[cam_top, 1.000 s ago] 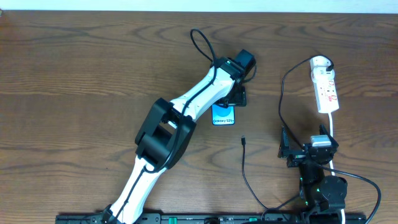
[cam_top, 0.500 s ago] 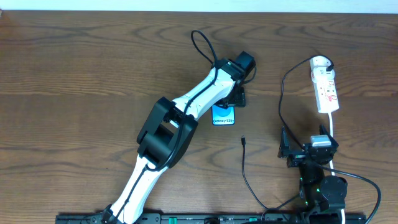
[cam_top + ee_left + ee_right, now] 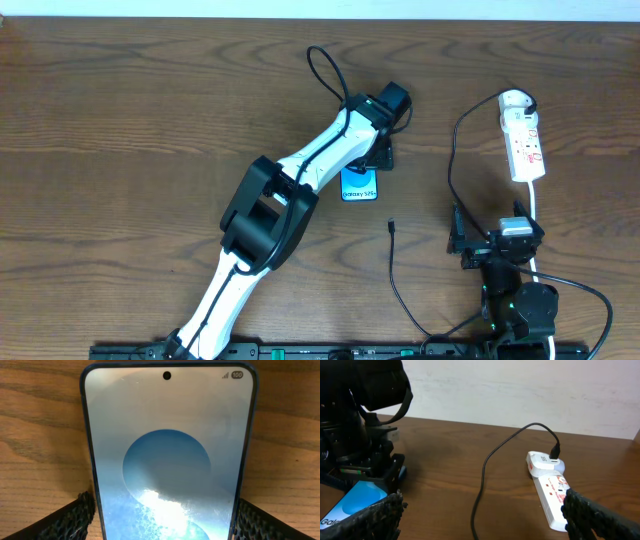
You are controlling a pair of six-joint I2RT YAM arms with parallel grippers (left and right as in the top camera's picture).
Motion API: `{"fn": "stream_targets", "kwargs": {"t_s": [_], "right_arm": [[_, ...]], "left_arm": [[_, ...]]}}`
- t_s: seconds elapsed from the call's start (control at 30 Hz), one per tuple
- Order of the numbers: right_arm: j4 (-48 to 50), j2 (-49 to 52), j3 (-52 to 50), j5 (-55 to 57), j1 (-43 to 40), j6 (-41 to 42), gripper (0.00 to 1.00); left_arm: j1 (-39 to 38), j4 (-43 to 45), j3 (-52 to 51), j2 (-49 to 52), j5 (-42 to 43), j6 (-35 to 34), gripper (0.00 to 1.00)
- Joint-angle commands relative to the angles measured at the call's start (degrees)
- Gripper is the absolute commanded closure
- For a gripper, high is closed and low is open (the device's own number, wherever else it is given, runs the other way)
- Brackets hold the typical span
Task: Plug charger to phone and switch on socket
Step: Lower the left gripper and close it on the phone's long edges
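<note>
The wooden table [image 3: 120, 120] carries all items.

The left gripper [image 3: 165, 517] is set over the phone [image 3: 167, 450], which lies flat and screen up near the table centre. Its fingers [image 3: 75, 520] are narrowed onto the phone's two long edges, pads touching, with the phone held between them.

The right gripper [image 3: 485, 515] has its fingers spread wide with nothing between them, well apart from the phone.

The socket [image 3: 550, 490] lies ahead of the right gripper, at the far right.

The plug tip of the charger [image 3: 391, 250] lies free on the table, between the phone and the right gripper.
</note>
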Motion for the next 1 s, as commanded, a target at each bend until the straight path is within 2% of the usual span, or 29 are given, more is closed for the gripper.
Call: {"fn": "stream_targets", "kwargs": {"t_s": [0.0, 0.13, 0.37, 0.47, 0.97], "right_arm": [[-0.28, -0.20, -0.09, 0.48, -0.33, -0.55, 0.01], [-0.28, -0.20, -0.09, 0.48, -0.33, -0.55, 0.01], [-0.26, -0.20, -0.09, 0.48, -0.33, -0.55, 0.01], [-0.28, -0.20, -0.09, 0.48, -0.33, -0.55, 0.01], [-0.28, -0.20, -0.09, 0.48, -0.33, -0.55, 0.01]], "left_arm": [[-0.02, -0.15, 0.44, 1.40, 0.13, -0.28, 0.12], [-0.02, -0.13, 0.44, 1.40, 4.33, -0.31, 0.12], [-0.02, -0.15, 0.44, 1.40, 4.70, -0.28, 0.13], [-0.02, -0.13, 0.44, 1.40, 4.66, -0.28, 0.22], [0.04, -0.22, 0.44, 1.36, 4.70, -0.26, 0.23]]}}
